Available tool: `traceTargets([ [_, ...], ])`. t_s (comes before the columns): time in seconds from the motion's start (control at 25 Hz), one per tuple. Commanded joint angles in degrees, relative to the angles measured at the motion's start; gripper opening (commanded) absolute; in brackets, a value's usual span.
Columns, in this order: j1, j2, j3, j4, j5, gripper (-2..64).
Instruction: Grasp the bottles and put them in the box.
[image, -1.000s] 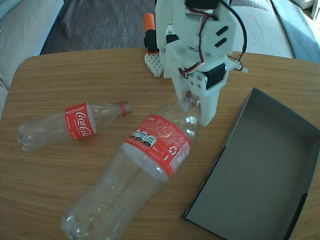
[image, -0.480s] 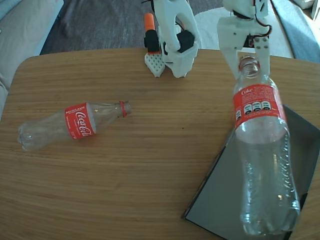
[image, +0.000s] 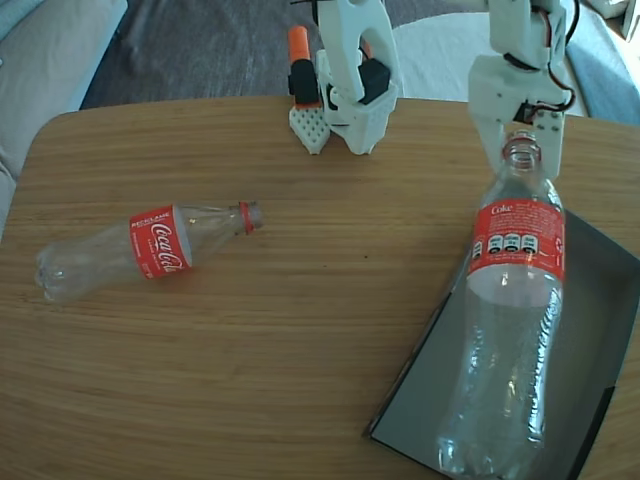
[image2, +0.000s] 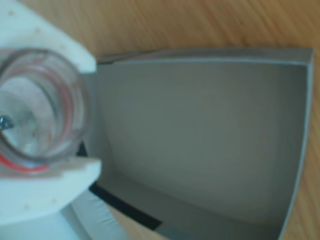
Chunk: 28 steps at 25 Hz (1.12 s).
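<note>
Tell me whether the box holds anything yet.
Empty: the box floor is bare in the wrist view; the bottle hangs over it from the pincer.

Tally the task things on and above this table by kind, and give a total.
Bottles: 2, one lying on the table, one held by its neck over the box.
Boxes: 1, grey.
Total: 3

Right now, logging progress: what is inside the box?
The box shows bare grey floor. The gripper holds one bottle by its neck over it; that bottle hides part of the floor. The other bottle lies on the table.
</note>
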Motion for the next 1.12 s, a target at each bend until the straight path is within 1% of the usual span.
traceTargets([
  [0.0, -1.2, -1.8, -4.5, -0.5, 3.7, -0.4],
  [0.12, -3.8, -4.7, -6.9, -0.5, 6.9, -0.4],
  [0.24, -5.6, -6.9, -8.3, -2.5, 9.8, -0.4],
  [0.32, -6.5, -8.5, -9.8, -2.8, 12.4, -0.4],
  [0.52, -6.5, -12.3, -13.1, -2.9, 19.9, -0.4],
  [0.72, -6.5, -15.1, -13.9, -3.6, 25.8, -0.4],
  [0.8, -6.7, -16.3, -15.5, -4.0, 26.9, -0.4],
  [1.08, -9.3, -22.9, -21.8, -4.0, 26.7, -0.4],
])
